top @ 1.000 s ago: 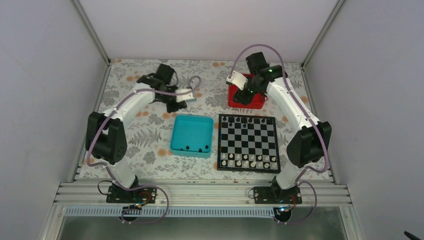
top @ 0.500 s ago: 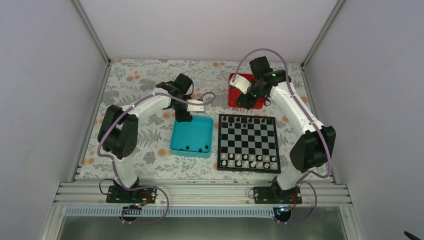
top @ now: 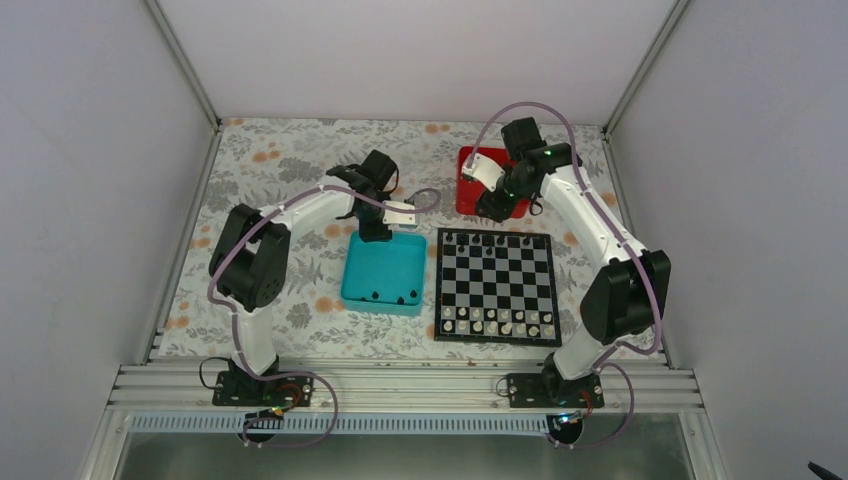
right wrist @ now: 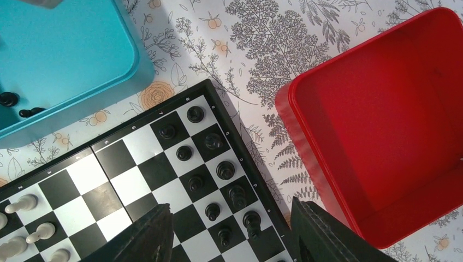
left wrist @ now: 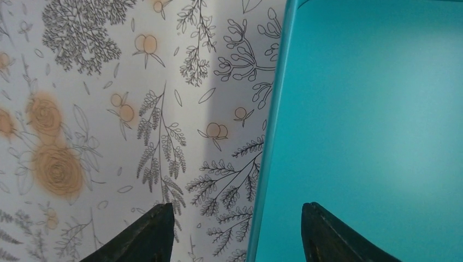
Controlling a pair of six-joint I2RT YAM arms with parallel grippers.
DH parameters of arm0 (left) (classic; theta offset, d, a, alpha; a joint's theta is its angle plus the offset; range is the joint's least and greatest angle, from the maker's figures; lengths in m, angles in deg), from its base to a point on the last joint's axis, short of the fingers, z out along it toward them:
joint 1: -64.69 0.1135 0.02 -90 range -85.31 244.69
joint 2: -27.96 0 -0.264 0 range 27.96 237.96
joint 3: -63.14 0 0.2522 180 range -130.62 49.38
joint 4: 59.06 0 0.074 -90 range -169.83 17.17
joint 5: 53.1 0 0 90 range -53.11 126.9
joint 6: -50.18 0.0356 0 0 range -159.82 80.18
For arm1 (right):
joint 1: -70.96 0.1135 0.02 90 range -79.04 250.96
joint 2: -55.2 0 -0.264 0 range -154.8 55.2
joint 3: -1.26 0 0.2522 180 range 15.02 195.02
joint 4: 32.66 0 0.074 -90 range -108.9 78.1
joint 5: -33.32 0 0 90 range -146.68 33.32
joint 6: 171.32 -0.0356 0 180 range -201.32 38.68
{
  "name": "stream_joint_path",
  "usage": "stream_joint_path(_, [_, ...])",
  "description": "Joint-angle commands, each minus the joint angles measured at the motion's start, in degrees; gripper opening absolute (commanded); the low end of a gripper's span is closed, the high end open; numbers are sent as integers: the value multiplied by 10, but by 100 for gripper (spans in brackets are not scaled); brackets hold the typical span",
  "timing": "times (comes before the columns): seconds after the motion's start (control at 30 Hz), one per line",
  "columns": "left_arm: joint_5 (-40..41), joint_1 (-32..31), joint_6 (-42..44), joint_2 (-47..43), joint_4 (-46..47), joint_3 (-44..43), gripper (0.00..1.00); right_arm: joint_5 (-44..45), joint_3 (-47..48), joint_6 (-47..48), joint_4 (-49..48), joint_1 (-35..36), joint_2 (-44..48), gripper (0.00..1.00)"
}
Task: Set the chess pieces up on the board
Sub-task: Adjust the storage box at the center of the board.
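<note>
**Surface and room.** A floral cloth (top: pixel 270 160), white with grey foliage and orange blooms, covered the table. Plain pale walls (top: pixel 400 50) closed it in on three sides. A ribbed metal rail (top: pixel 400 385) ran on the near side of the board and carried both arm bases.

**Board** (top: pixel 497 286). Checkered with a dark border, it lay flat on the cloth, square to the rail.

**Black pieces** (right wrist: pixel 225 170). Several stood upright in the board's two farthest rows. A few more (top: pixel 398 298) sat left of the board, at the near end of the teal tray.

**White pieces** (top: pixel 497 322). These stood in the board's nearest rows.

**Teal tray** (top: pixel 383 262). It sat just left of the board, not touching it.

**Red tray** (top: pixel 466 196). It sat just beyond the board's far edge, partly hidden by the right arm.

**Left gripper** (left wrist: pixel 235 214). Its jaws were wide apart and held nothing. It hung left of the board over the teal tray's far rim, with one finger above the cloth and the other above the tray floor.

**Right gripper** (right wrist: pixel 230 210). Its jaws were wide apart with nothing between them. It hung above the board's far edge, near the red tray.
</note>
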Motion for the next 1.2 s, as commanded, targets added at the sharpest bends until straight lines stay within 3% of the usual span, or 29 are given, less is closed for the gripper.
stream_joint_path(0.0, [12, -5, -4, 16, 10, -10, 56, -13, -10, -1, -10, -9, 17, 57])
stream_joint_path(0.13, [16, -5, -6, 21, 20, -5, 39, -15, -14, 1, -11, -12, 22, 56])
stream_joint_path(0.23, [15, -5, -8, 22, 22, -3, 20, -19, -16, 0, -14, -14, 24, 56])
stream_joint_path(0.3, [15, -5, -9, 24, 23, -1, 15, -19, -20, 0, -14, -13, 25, 56])
stream_joint_path(1.17, [80, 36, -85, -5, 2, 52, 3, -23, -24, 3, -9, -17, 32, 56])
